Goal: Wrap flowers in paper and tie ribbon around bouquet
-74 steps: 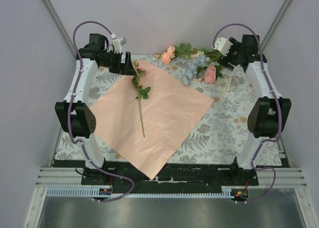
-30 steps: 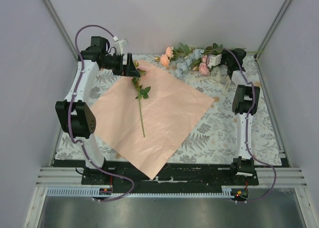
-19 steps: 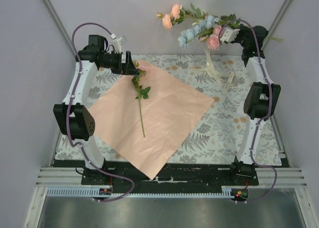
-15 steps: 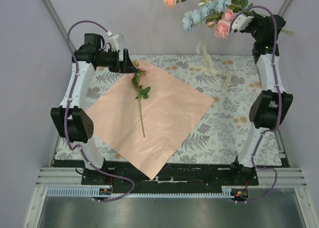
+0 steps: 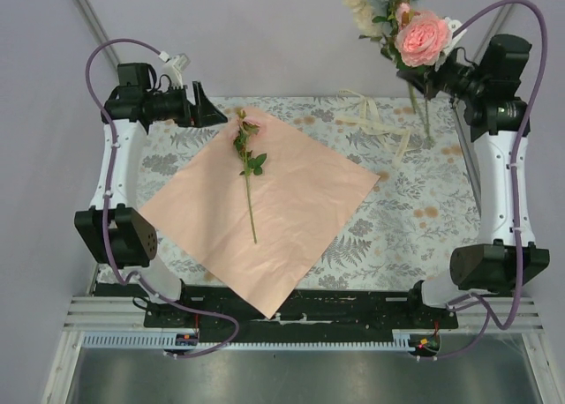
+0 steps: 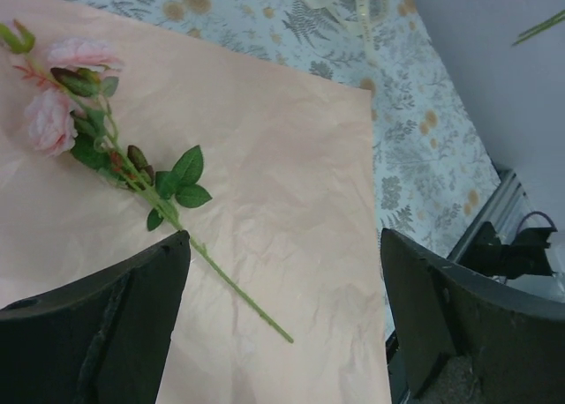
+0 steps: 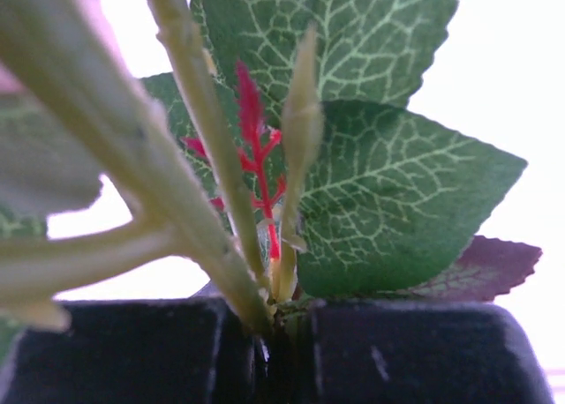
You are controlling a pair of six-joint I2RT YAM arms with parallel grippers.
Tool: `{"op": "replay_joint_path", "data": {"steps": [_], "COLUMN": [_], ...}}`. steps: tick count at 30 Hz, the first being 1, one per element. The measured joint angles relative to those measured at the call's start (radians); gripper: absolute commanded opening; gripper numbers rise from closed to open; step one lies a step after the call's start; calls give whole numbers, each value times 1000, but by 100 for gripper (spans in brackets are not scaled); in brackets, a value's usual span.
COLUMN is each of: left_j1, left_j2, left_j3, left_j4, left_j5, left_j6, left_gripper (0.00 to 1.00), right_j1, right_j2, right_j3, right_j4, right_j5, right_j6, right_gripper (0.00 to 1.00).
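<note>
Well, the right hand (image 5: 431,74) grips the flowers (image 5: 422,35) by thin stems high over the far corner of the table (image 5: 415,219), so they could slip before reaching the paper (image 5: 291,214), near which the left hand (image 5: 205,115) hovers open.

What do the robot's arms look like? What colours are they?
The left arm and right arm have white links between chunky black joints. A thin purple cable loops along each one. The fingers are broad and dull black.
</note>
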Motion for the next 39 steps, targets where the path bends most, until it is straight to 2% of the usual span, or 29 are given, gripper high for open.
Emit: {"op": "replay_joint_path", "data": {"steps": [2,4,7,10,12,19,23,27,29,32,34,35,36,39], "left_j1": [6,8,3,-21,-55,-130,-147,-180,-199,-216,-219,-218,-217,-204], "left_j2": [-6,-40,-174,-283,-284,-172,-98,-78,-78,-77,-71,-67,-57,-44], "left_j3": [-10,-77,-336,-550,-560,-493,-511,-526,-526,-526,-525,-523,-512,-481], "left_j4": [32,148,531,917,1073,1387,1521,1587,1627,1702,1740,1751,1761,1736], "left_j5": [70,147,223,230,225,187,164,139,130,121,119,118,113,99], "left_j6": [-7,-60,-288,-513,-610,-898,-1075,-1162,-1195,-1250,-1280,-1295,-1303,-1299], "left_gripper": [92,92,96,97,98,98,98,95,90,68,24,5,2,2], "right_j1": [22,51,103,199,270,423,473,504,514,525,530,532,532,532], "right_j2": [-42,-79,-124,-175,-198,-222,-236,-238,-239,-238,-238,-238,-238,-233], "right_j3": [-72,-164,-312,-489,-581,-716,-742,-744,-744,-744,-744,-744,-744,-744], "right_j4": [-49,-71,-71,-21,9,68,68,50,37,15,3,0,-7,-17], "right_j5": [-95,-190,-295,-349,-377,-410,-410,-408,-409,-409,-409,-409,-410,-409], "right_j6": [133,265,429,568,637,709,695,660,644,620,605,597,595,590], "right_gripper": [0,0,0,0,0,0,0,0,0,0,0,0,0,0]}}
